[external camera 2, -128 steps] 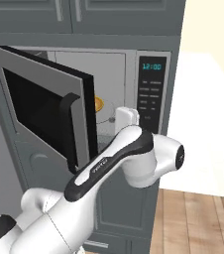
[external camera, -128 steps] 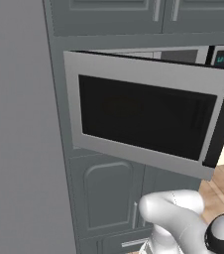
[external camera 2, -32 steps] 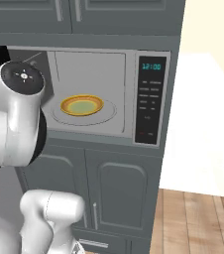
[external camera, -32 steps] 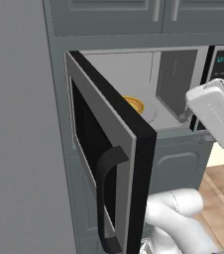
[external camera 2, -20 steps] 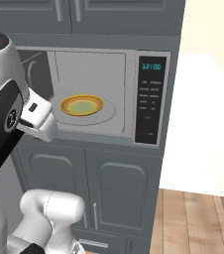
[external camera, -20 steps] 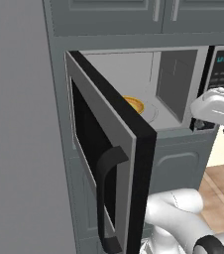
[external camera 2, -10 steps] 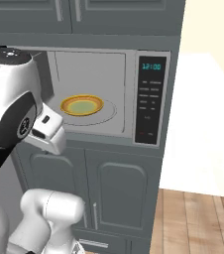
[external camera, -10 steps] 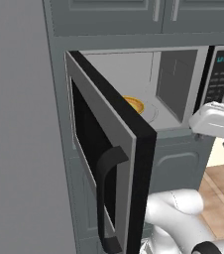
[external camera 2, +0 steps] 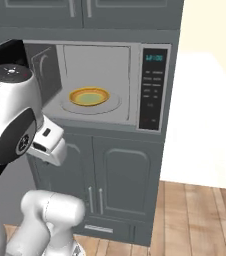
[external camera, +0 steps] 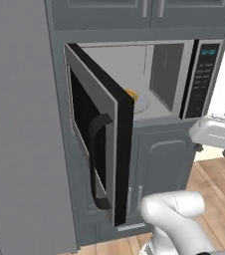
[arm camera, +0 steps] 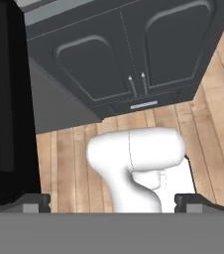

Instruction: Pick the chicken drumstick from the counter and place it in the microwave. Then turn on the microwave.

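The microwave (external camera 2: 135, 65) stands with its black-windowed door (external camera: 102, 144) swung wide to the left. Its keypad (external camera 2: 152, 87) with a teal display is at the right. A yellow plate (external camera 2: 89, 96) rests on the turntable inside, and its edge peeks past the door at the plate (external camera: 131, 93). The chicken drumstick and the counter are out of view. My hand (external camera: 215, 134) hangs below the microwave's opening, in front of the lower cabinets, as the hand (external camera 2: 47, 141) also does from the right. It points down at the floor. My gripper (arm camera: 113, 202) is open and holds nothing.
Grey cabinet doors (external camera 2: 105, 175) sit under the microwave, and more cabinets (external camera: 144, 10) above it. A tall grey fridge (external camera: 20, 124) fills the left. The open door juts out into the room. Wooden floor (external camera 2: 195, 215) lies to the right and below.
My hand has dropped from the level of the microwave's opening to below it, turning to face the floor. The jaws stayed open, and the door swung wide open.
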